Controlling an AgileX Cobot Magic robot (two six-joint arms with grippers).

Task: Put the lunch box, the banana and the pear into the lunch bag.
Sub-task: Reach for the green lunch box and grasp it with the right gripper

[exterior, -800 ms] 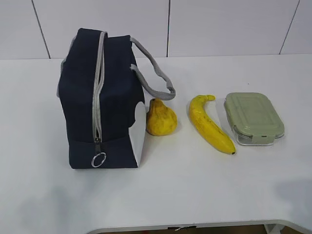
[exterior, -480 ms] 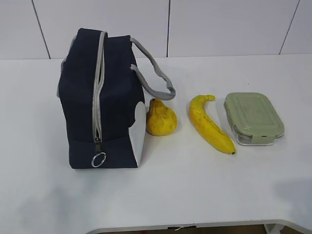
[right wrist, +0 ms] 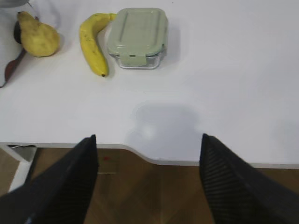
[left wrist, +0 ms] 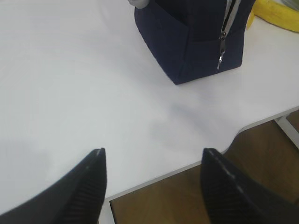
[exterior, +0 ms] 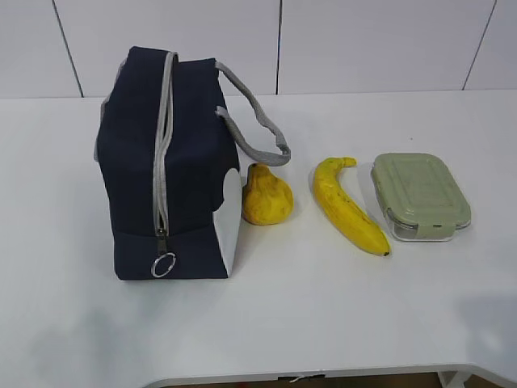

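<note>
No zipper work is needed first, as I judge it: the lunch bag [exterior: 168, 166] stands unzipped on the table [exterior: 323, 307], so things can go in while the ring pull [exterior: 163, 264] stays at the low near end of the grey track. Done well, one arm would steady the bag's body while the other puts the things in, since the soft fabric could tip or slide.

Both sets of jaws hang released and empty near the table's front edge, at 6 o'clock from the objects: the left gripper [left wrist: 152, 163] with the bag's near corner ahead at about 1 o'clock in its own view, the right gripper [right wrist: 147, 149] with the food ahead at 11 to 12 o'clock.

In the exterior view the pear [exterior: 266, 195] sits just beside the bag at its 3 o'clock, possibly touching its white corner panel. The banana [exterior: 347, 207] lies further along at 3 o'clock, then the lunch box [exterior: 420, 196], close beside it. The grey handles [exterior: 254, 121] droop over the pear's side and may snag a reach there.
</note>
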